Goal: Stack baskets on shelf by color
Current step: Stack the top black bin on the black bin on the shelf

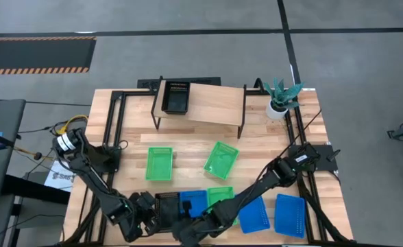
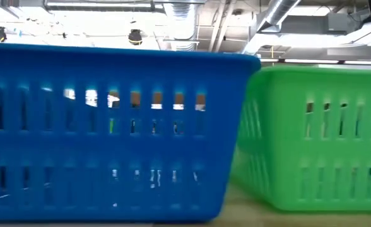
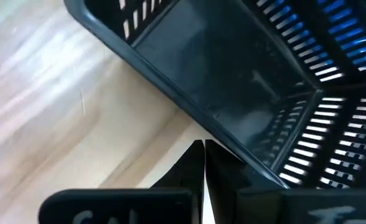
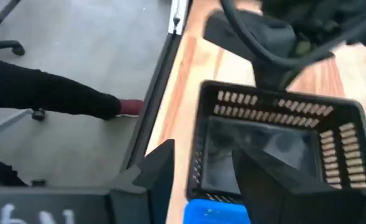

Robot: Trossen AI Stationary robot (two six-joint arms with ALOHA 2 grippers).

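A black basket [image 1: 166,206] sits near the table's near edge, between my two grippers; it also shows in the left wrist view [image 3: 233,81] and the right wrist view [image 4: 276,143]. My left gripper [image 1: 149,208] is shut, its tips [image 3: 203,155] at the outer side of that basket's wall. My right gripper [image 1: 182,228] is open [image 4: 201,150], both fingers still above the basket. Another black basket [image 1: 175,98] rests on the left end of the shelf [image 1: 212,104]. Green baskets [image 1: 160,163] [image 1: 221,159] [image 1: 221,197] and blue baskets [image 1: 193,202] [image 1: 253,214] [image 1: 289,214] lie on the table. My left gripper's shut fingertips [image 3: 195,163] stand just outside the black basket's wall, under its rim [image 3: 229,149]. I cannot tell whether they touch it. The basket rests on the table. My right gripper's fingers hover above the basket, not yet around its wall [image 4: 197,163].
A potted plant [image 1: 280,99] stands at the far right, beside the shelf. A blue basket [image 2: 110,132] and a green basket [image 2: 318,139] fill the low view. A person's dark-clad limb [image 4: 46,99] shows on the floor beside the table.
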